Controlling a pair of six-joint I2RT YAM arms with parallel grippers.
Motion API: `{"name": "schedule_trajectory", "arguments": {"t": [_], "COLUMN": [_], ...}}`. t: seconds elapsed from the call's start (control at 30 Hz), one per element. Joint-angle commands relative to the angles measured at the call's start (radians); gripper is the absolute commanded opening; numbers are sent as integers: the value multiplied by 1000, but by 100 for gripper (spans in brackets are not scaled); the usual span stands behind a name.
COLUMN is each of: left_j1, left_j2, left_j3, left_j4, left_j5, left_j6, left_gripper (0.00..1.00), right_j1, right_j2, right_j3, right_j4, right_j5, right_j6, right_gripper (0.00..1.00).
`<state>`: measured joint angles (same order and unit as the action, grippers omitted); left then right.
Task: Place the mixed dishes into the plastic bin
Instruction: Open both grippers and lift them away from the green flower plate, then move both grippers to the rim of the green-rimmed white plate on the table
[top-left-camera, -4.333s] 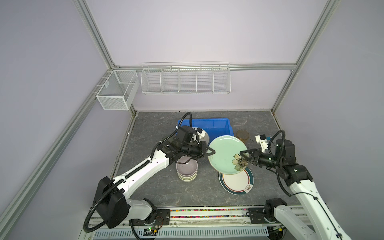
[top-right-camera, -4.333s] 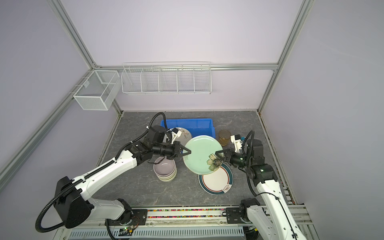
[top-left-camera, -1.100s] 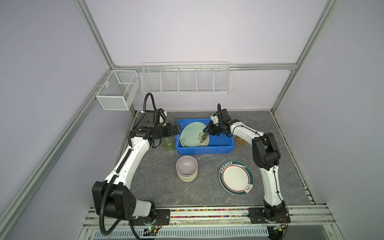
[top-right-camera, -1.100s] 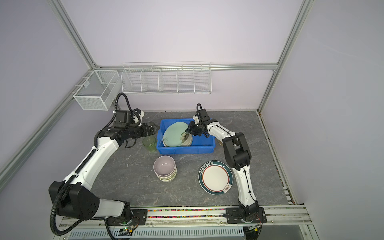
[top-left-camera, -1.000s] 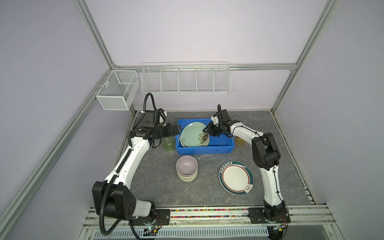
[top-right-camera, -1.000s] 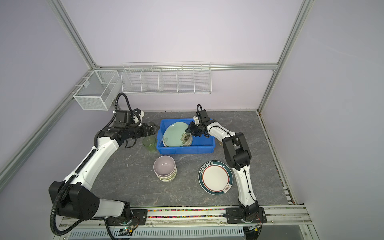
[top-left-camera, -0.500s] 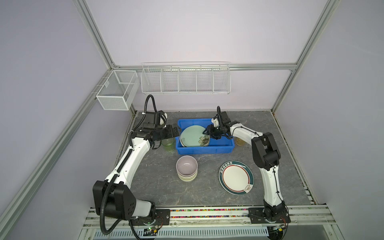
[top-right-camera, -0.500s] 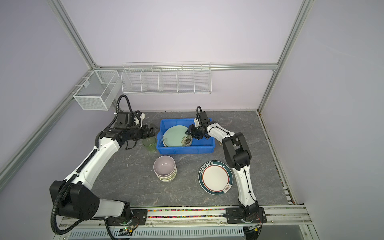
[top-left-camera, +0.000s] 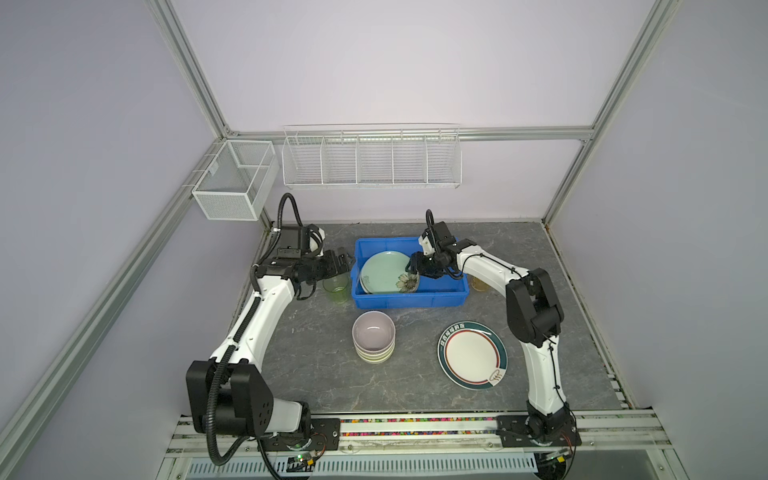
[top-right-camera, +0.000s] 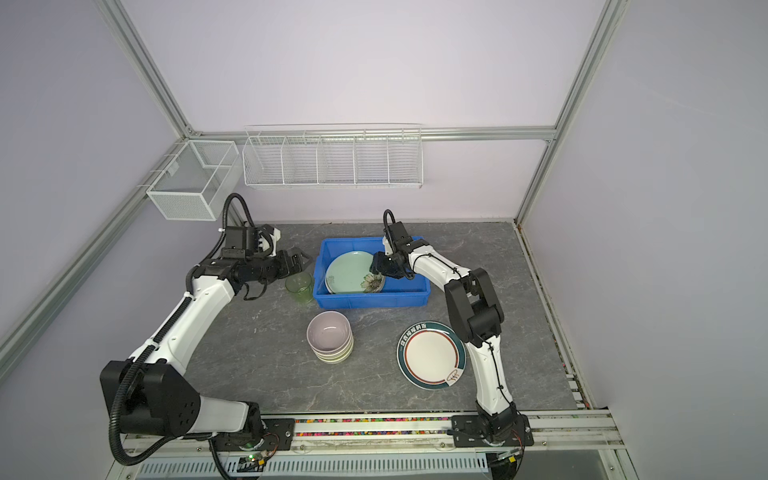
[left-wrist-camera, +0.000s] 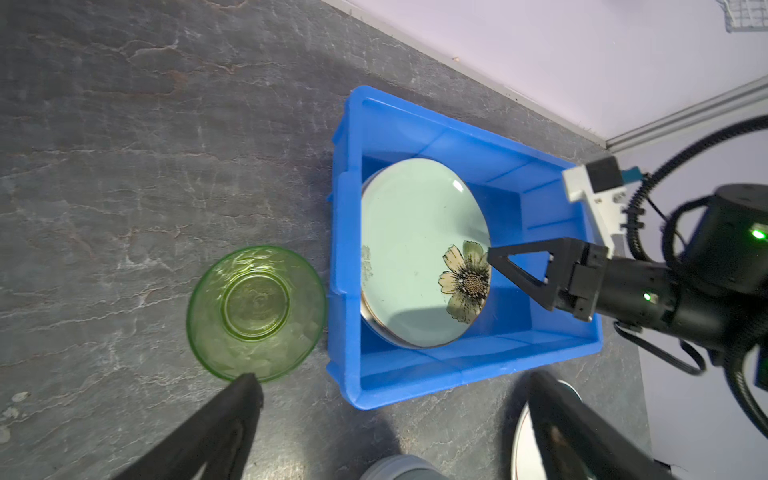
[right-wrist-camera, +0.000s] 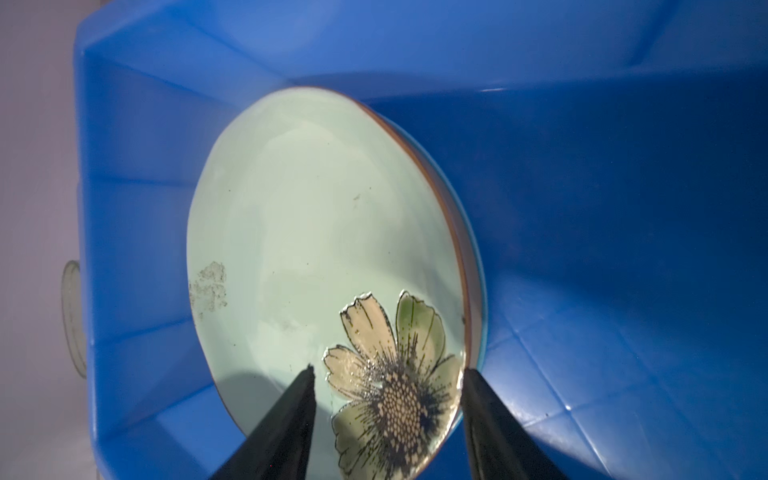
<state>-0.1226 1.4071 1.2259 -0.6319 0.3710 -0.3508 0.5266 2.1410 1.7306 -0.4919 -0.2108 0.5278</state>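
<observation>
With the pale green floral plate (top-left-camera: 384, 272) lying in the blue bin (top-left-camera: 409, 300), on top of another plate whose edge just shows beneath, the step in hand reads as the let-go. Right gripper (right-wrist-camera: 386, 370) sits low inside the bin. Its jaws are parted either side of the plate's flowered rim and aren't clamping it.

Next move, by my read: lift straight out, clear of the bin walls, before swinging away. One finger is close to the rim, so a sideways drag could shift the plate.

Left gripper (top-left-camera: 343, 261) hangs wide open and empty by the green cup (top-left-camera: 336, 288). The cup stands just beside the bin's outer wall, so it's a tight gap for a finger.

Not yet binned:
- bowl stack (top-left-camera: 373, 337)
- teal-rimmed plate (top-left-camera: 472, 354)
- amber cup (top-left-camera: 478, 283), half hidden behind the right arm

Half the bin floor is bare. The table (top-left-camera: 316, 374) in front has plenty of room.
</observation>
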Motion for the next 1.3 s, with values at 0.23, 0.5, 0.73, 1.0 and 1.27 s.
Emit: {"name": "schedule_trajectory", "arguments": {"t": [0.23, 0.5, 0.73, 1.0, 1.27], "left_j1": [8, -124, -392, -669, -776], "left_j2": [-27, -95, -136, -106, -13], "left_j3": [-14, 70, 111, 31, 22], "left_j4": [19, -51, -91, 24, 28], "left_j5": [14, -45, -88, -172, -154], "left_j6": [0, -52, -186, -336, -350], "left_gripper": [100, 100, 100, 100, 100], "right_j1": [26, 29, 18, -27, -171], "right_j2": [-235, -492, -775, -1115, -1308], "right_j3": [-29, -184, -401, -683, -914], "right_j4": [-109, -216, -348, -399, -437], "right_j5": [161, 197, 268, 231, 106], "right_j6": [-132, -158, -101, 16, 63], "right_gripper": [61, 80, 88, 88, 89]}}
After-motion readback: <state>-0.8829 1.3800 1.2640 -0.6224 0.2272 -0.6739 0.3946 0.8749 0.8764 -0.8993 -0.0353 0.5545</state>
